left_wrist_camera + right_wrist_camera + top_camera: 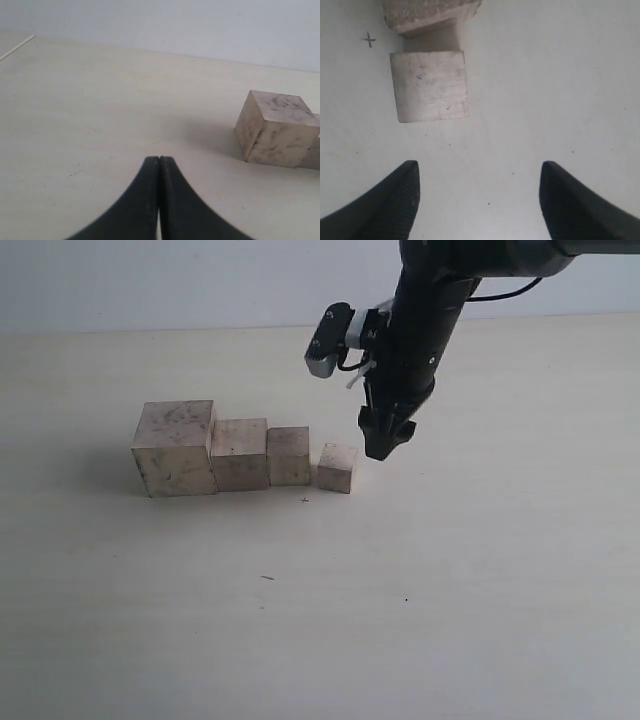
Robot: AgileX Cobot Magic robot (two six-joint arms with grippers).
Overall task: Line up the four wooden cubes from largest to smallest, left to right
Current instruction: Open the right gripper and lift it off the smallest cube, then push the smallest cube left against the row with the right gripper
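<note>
Where the four pale beige raw-wood cubes (pixel 262 455) stand in a row on the pale counter (pixel 450 570), they step down in size across the exterior view. The largest cube (pixel 175 448) is at the left, then the second cube (pixel 240 454) and third cube (pixel 289 455). The smallest cube (pixel 338 468) sits just apart from its neighbour. The black right hand (pixel 385 445) hangs released, fingers spread wide, just beside the smallest cube on its right, not touching it. The left hand (pixel 159 161) is clenched on nothing, fingertips pressed together, with the largest cube ahead of it and off to one side.
</note>
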